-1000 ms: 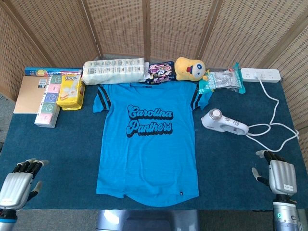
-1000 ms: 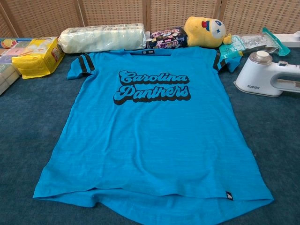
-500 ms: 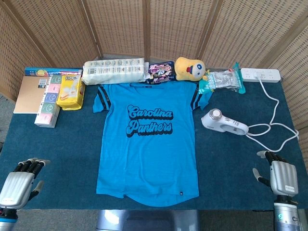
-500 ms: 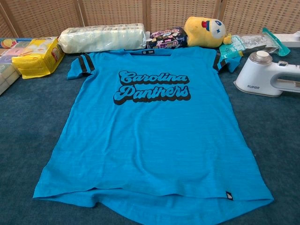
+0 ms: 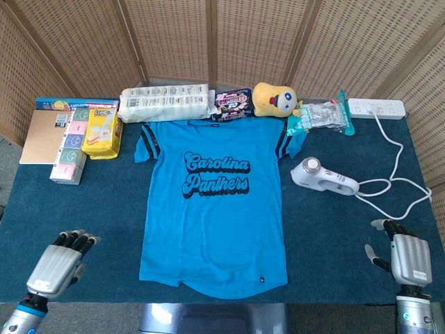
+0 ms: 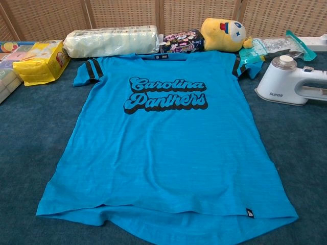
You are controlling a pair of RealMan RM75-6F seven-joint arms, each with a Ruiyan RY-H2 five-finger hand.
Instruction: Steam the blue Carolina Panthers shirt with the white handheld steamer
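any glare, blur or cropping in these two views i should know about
Head view: even, soft light, sharp throughout, no strong shadows; both the left hand and right hand sit at the bottom edge. Chest view: sharp on the shirt print, but the steamer is cut off at the right edge and neither hand shows.

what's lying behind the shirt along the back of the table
Behind the shirt collar: a long pack of rolls, a dark snack bag and a yellow plush toy. Whether anything lies under the shirt cannot be seen.
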